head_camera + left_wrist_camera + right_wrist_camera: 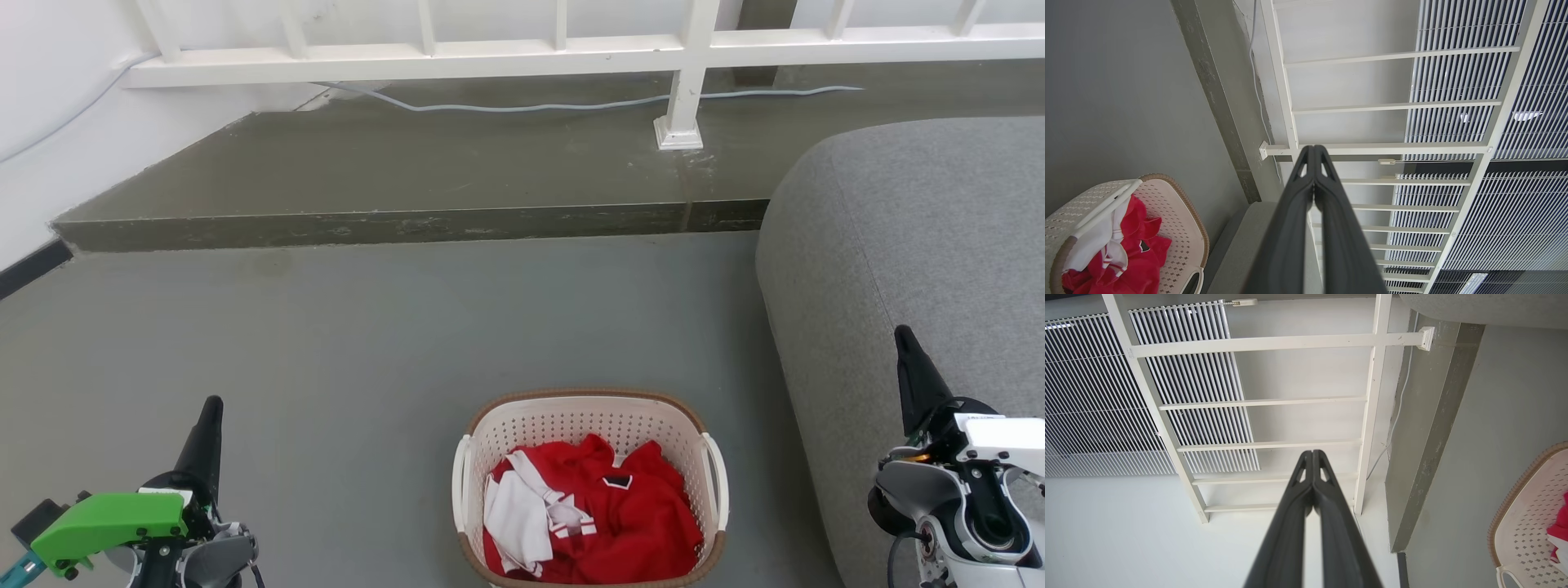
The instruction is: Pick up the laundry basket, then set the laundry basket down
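Laundry basket (571, 426) sat on the floor (326, 327) btwn the arms, just beside the grey sofa (914, 245), w/ red clothes (629, 523) inside. Left gripper (211, 412) & right gripper (902, 339) were pinched closed on nothing, well apart from it. Prob. light, stiff-ish plastic that may flex. Best hold looked like the white loop handles (460, 482), one per side, lifted evenly.

Laundry basket (589, 425) upright on floor.
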{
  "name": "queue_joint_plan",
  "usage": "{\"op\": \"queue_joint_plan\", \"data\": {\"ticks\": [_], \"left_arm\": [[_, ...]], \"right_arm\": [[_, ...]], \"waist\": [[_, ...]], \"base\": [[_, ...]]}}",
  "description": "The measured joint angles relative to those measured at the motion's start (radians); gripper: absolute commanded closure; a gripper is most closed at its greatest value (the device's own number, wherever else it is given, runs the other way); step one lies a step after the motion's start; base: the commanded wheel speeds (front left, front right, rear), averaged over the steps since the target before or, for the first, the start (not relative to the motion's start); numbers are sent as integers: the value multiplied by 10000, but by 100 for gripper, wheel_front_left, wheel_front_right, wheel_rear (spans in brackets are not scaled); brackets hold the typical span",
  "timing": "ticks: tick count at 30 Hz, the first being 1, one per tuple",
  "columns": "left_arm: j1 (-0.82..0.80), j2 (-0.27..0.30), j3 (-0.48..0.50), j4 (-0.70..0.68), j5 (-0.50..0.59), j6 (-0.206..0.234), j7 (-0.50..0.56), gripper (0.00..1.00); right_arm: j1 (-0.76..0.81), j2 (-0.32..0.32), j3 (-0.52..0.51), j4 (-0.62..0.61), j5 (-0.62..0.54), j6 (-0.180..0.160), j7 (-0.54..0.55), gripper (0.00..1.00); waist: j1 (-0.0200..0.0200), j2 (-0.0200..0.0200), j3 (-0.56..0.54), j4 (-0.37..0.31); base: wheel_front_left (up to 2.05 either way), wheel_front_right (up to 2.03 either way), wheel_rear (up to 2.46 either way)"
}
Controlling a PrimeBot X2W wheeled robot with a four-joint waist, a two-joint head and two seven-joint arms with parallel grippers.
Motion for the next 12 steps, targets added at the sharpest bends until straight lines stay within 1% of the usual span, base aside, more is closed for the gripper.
{"op": "queue_joint_plan", "data": {"ticks": [12], "left_arm": [[-1, 0, 8, 8, 0, 0, 0, 100]], "right_arm": [[0, 2, -4, -2, 0, 0, 0, 100]], "waist": [[0, 0, 0, 0]], "base": [[0, 0, 0]]}}
